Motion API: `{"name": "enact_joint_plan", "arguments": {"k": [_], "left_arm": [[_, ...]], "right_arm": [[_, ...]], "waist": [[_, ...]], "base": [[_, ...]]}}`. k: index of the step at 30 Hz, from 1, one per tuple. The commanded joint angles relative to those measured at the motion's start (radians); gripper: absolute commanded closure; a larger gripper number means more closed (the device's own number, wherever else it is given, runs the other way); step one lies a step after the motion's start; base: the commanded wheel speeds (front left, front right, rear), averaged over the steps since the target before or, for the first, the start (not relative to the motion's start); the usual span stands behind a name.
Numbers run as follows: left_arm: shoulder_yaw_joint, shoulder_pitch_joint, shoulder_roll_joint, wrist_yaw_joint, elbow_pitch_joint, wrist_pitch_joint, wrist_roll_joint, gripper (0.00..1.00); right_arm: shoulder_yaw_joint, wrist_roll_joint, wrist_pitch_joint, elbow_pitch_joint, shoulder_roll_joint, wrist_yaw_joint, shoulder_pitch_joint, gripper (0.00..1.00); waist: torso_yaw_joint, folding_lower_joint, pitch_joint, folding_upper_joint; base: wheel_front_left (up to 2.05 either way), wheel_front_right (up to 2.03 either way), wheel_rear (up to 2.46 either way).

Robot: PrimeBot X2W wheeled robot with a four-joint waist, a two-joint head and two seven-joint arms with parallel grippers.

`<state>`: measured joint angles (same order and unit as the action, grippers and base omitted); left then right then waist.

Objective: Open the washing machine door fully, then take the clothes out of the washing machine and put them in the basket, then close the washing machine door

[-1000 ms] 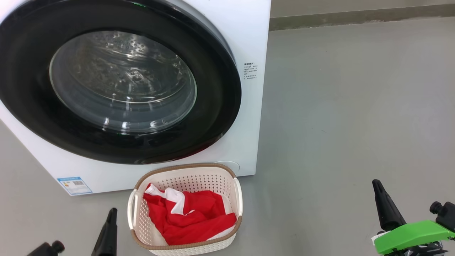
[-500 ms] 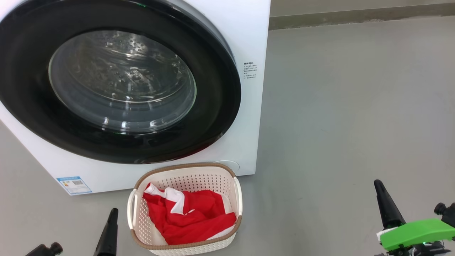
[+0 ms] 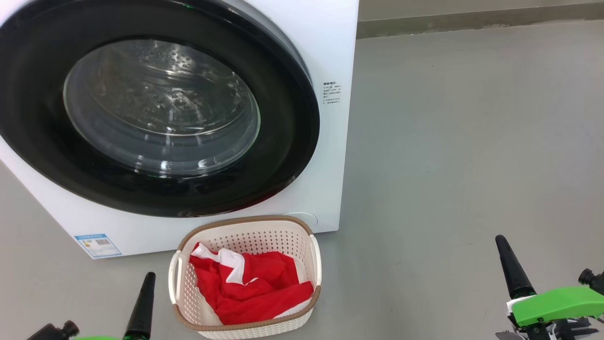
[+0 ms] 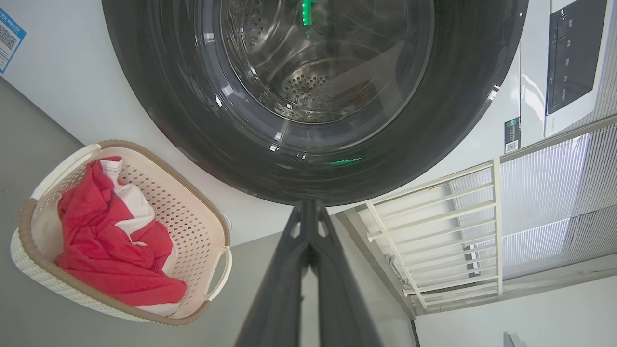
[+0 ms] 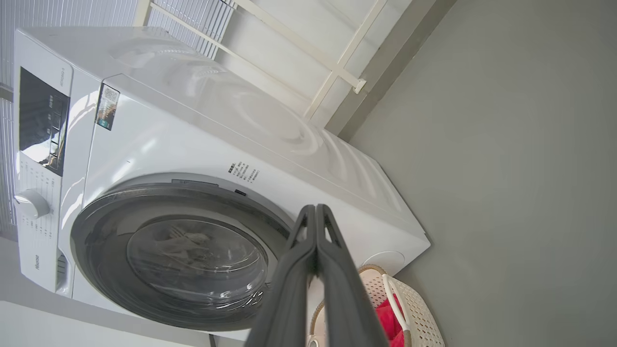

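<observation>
My left gripper point(image 3: 149, 279), clenched on nothing, sits near, just left of the basket point(image 3: 245, 220) that holds the clothes point(image 3: 255, 293). The washing machine door point(image 3: 292, 141) lies beyond it, looking shut against the washing machine point(image 3: 330, 47), so I judge nothing remains to reach. My right gripper point(image 3: 503, 245), also clenched and empty, is well apart to the right. Since a second ago both my wrists have turned slightly.

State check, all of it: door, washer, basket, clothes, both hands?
washing machine door: shut
washing machine: looks empty inside
basket: upright on the floor, in front of the washing machine
clothes: heaped in the basket
left hand: shut, empty
right hand: shut, empty
</observation>
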<state>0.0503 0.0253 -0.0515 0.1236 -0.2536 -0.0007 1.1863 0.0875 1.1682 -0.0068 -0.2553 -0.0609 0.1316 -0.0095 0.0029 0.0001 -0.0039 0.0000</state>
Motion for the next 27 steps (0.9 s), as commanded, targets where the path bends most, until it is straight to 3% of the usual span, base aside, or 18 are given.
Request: {"name": "enact_joint_plan", "arguments": {"k": [1, 27], "left_arm": [[0.029, 0.048, -0.010, 0.005, 0.020, 0.008, 0.035, 1.00], [0.053, 0.071, -0.002, 0.006, 0.012, 0.079, 0.295, 1.00]], "right_arm": [[-0.003, 0.036, 0.011, 0.023, -0.009, -0.001, -0.058, 1.00], [0.017, 0.307, 0.085, 0.015, 0.004, -0.001, -0.085, 1.00]], "waist": [[0.000, -0.0001, 0.000, 0.0000], [-0.002, -0.0001, 0.005, 0.0000]], "base": [[0.00, 0.00, 0.00], [0.00, 0.00, 0.00]]}}
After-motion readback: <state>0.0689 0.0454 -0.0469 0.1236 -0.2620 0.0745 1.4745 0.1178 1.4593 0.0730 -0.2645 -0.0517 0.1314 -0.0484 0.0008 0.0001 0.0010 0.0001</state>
